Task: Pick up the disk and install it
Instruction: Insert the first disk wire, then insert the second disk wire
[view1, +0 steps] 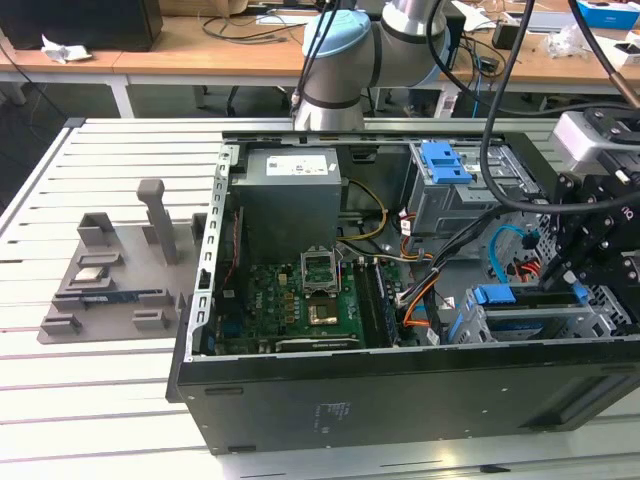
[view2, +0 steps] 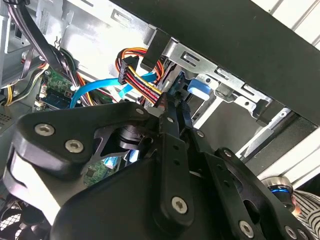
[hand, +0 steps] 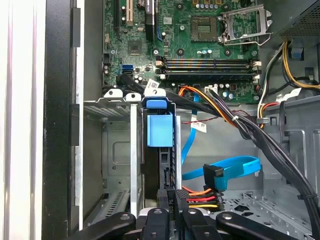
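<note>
Blue-framed disk (hand: 159, 131) — inside drive cage (hand: 112, 150)

open computer case, green motherboard (hand: 200, 45) at the far end with an empty cpu socket (hand: 205, 27) and dark ram slots (hand: 210, 67). silver drive cage (hand: 120, 150) against the black case wall (hand: 60, 125). the disk (hand: 160, 130) stands on edge in a cage slot, bright blue carrier tab up, metal rails either side. gripper (hand: 172, 220) sits just at the near end of the disk, black fingers (hand: 157, 225) close together; grip on it can't be told. blue sata cable (hand: 225, 167) loops just beside it, red-orange-yellow power connector (hand: 200, 197) touching the gripper tip. black cable bundle (hand: 260, 135) runs across the bare grey case floor (hand: 285, 200).
</note>
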